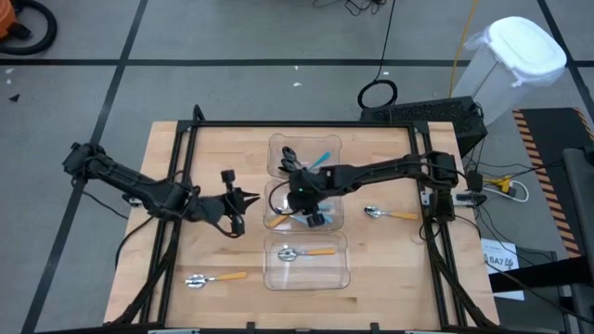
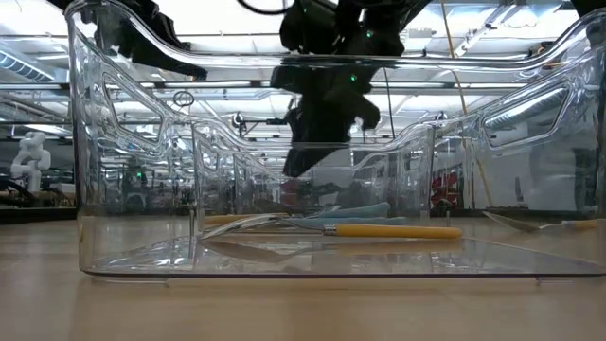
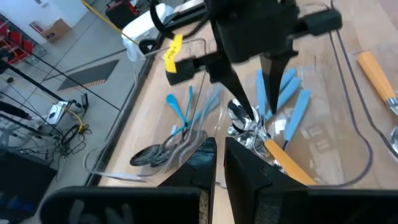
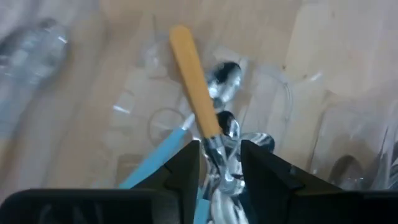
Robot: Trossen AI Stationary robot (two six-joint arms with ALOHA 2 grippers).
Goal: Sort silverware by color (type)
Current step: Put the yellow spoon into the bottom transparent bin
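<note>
Three clear bins stand in a row down the table's middle. The middle bin [image 1: 275, 219] holds a heap of spoons with blue handles [image 3: 292, 106] and one orange-handled spoon [image 4: 191, 74]. My right gripper [image 4: 219, 163] points down into this bin, open, with a finger on either side of the orange spoon's neck and a gap on both sides. The far bin [image 1: 278, 147] holds blue-handled spoons [image 3: 179, 115]. An orange-handled spoon [image 1: 306, 251] lies in the near bin [image 1: 342, 275]. My left gripper [image 1: 238, 201] hangs shut, with nothing in it, left of the middle bin.
Two more orange-handled spoons lie loose on the wood: one near the front left [image 1: 215, 278], one to the right of the bins [image 1: 390, 214]. The black frame rails [image 1: 176, 167] run along the table's left and right sides.
</note>
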